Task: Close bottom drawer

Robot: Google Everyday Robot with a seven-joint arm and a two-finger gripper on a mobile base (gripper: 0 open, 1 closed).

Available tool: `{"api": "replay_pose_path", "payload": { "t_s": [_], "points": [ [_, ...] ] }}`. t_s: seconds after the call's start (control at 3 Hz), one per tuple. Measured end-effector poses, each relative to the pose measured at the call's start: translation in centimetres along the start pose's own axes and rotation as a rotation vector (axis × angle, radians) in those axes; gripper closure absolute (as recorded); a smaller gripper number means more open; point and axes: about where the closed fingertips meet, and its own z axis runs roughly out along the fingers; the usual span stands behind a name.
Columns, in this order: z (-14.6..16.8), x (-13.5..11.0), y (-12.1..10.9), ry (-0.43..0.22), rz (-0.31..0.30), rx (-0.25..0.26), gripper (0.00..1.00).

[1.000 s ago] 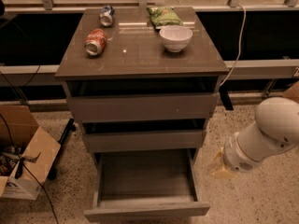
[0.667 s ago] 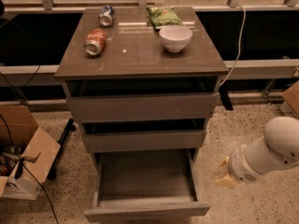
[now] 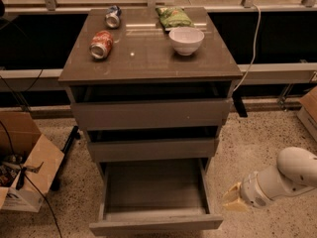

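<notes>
My hand point(image 3: 234, 198) hangs low over the floor point(image 3: 267, 148), just off the right side of the cabinet. It holds nothing. From this angle I cannot tell how far open it is.

At my nine o'clock, close by but not touching, is the bottom drawer point(image 3: 156, 223). It is pulled well out and looks empty, with its plain front panel nearest the camera, at about my eight o'clock. Above it, towards ten o'clock, the middle drawer point(image 3: 152, 149) and the top drawer point(image 3: 151, 114) each stand slightly proud of the frame. Further up, at about eleven o'clock, the tabletop point(image 3: 148, 63) carries a white bowl point(image 3: 186, 39), a red can point(image 3: 101, 44), a second can point(image 3: 113, 17) and a green bag point(image 3: 173, 17). A cardboard box point(image 3: 29, 170) sits far off at nine o'clock.

I judge this to be the approach step: no contact has been made and the drawer is fully open. Next I need to bring the hand round towards seven o'clock, until it is in front of the panel near its middle. Then I should push straight towards twelve o'clock, keeping the force square so the box runs in without skewing.
</notes>
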Motion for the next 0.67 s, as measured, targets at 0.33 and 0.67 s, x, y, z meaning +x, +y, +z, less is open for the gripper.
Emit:
{"api": "replay_pose_path", "payload": {
  "t_s": [0.33,0.67],
  "points": [
    [0.8,0.5,-0.2,0.016,0.025,0.010,1.00],
    [2.3,2.1,-2.1,-0.037,0.064,0.055,1.00]
  ]
}}
